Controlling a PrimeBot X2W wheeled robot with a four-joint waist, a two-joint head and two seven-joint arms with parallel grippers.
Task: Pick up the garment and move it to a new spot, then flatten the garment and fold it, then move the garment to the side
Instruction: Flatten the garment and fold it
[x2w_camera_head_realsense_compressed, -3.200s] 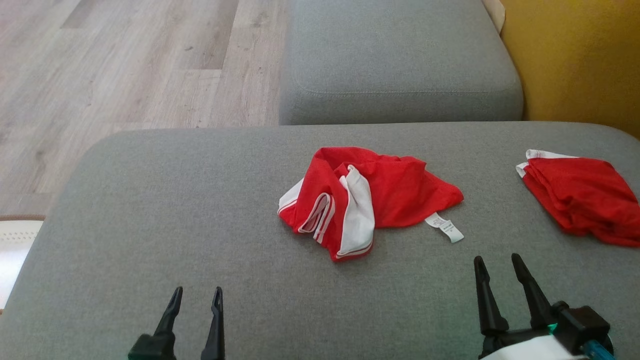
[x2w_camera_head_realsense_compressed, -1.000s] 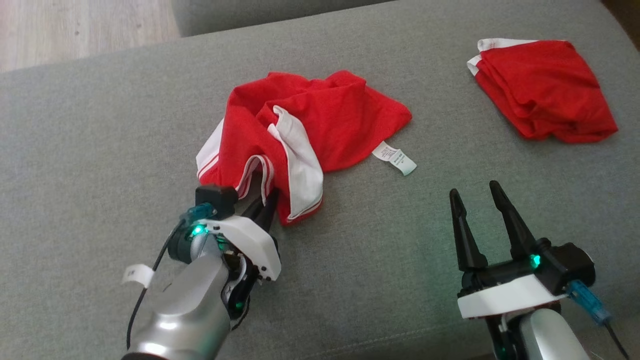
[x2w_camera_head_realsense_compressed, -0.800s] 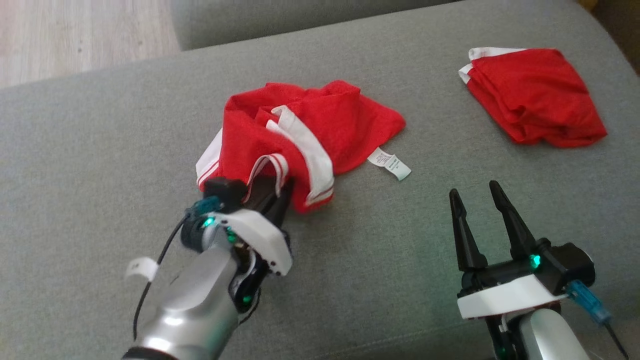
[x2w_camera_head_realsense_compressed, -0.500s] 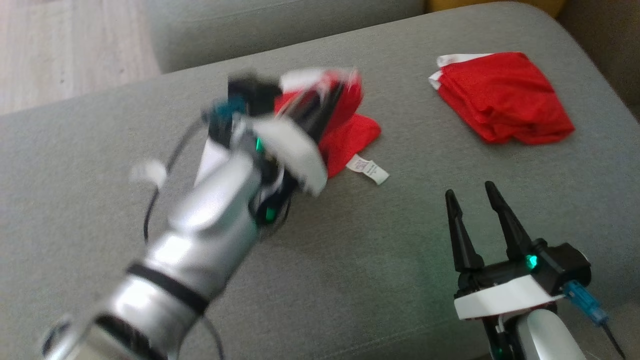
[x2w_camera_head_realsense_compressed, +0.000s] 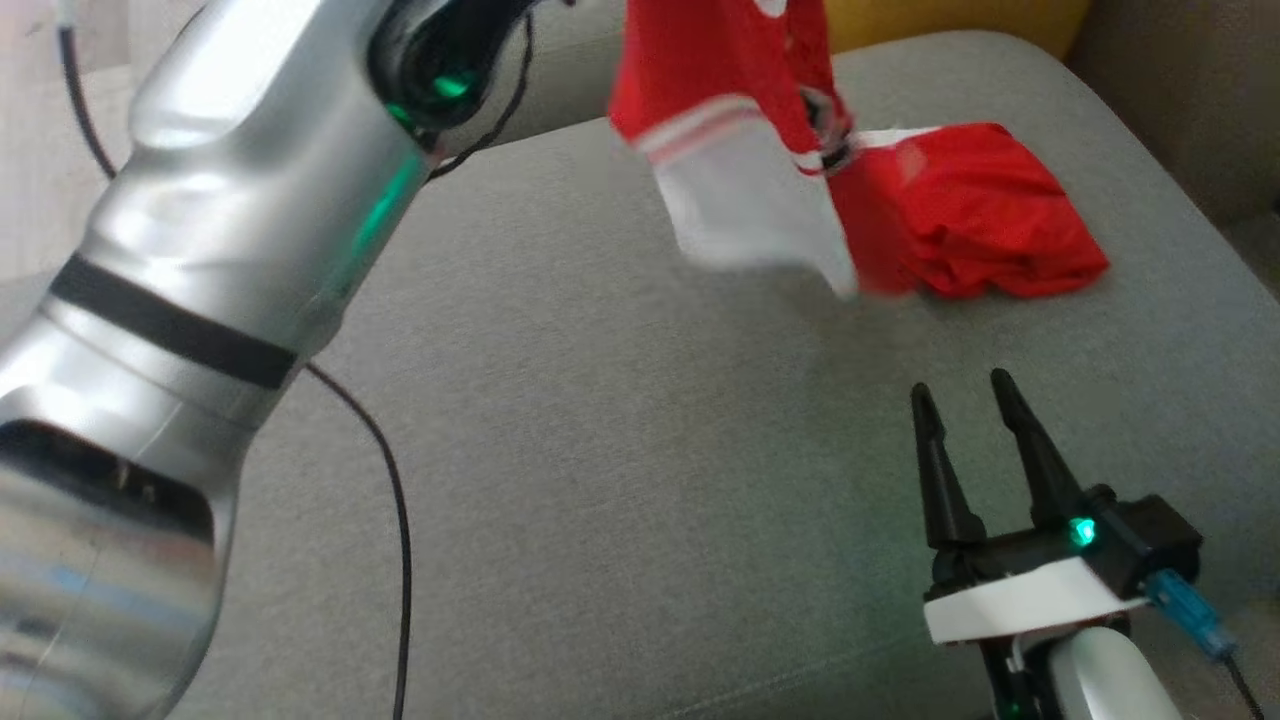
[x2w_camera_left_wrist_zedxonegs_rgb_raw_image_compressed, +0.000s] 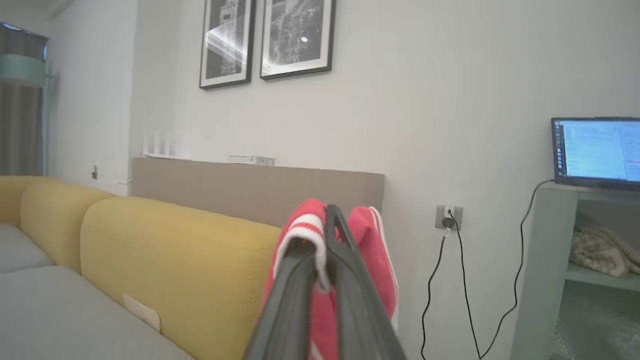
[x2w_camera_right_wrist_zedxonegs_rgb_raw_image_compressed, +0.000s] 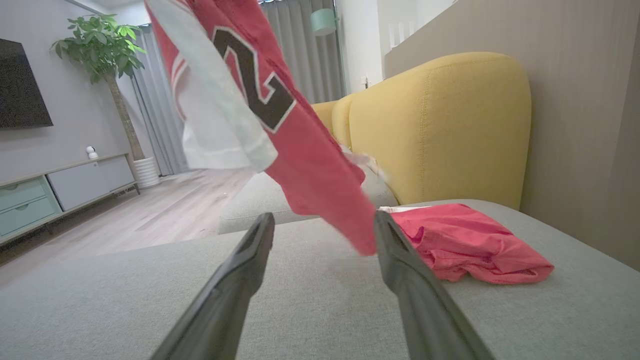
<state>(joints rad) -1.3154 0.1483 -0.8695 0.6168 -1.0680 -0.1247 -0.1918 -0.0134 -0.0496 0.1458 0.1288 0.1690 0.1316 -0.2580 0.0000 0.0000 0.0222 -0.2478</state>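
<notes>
The garment (x2w_camera_head_realsense_compressed: 740, 150), a red and white jersey, hangs in the air above the sofa seat (x2w_camera_head_realsense_compressed: 600, 450). It is pinched near its top by the left fingers (x2w_camera_left_wrist_zedxonegs_rgb_raw_image_compressed: 292, 300), which are pressed together on a fold of it. Its long axis runs down from that grip and slants toward the robot's right. The loose lower end therefore trails close to a folded red cloth (x2w_camera_head_realsense_compressed: 980, 220) at the far right of the seat; the blur hides whether they touch. The right fingers (x2w_camera_head_realsense_compressed: 938, 480) stand spread and empty, well above the seat, with the loose end ahead of and above them. I judge the right arm nearer to catch that end, and the bare seat to the left the safer landing spot.
</notes>
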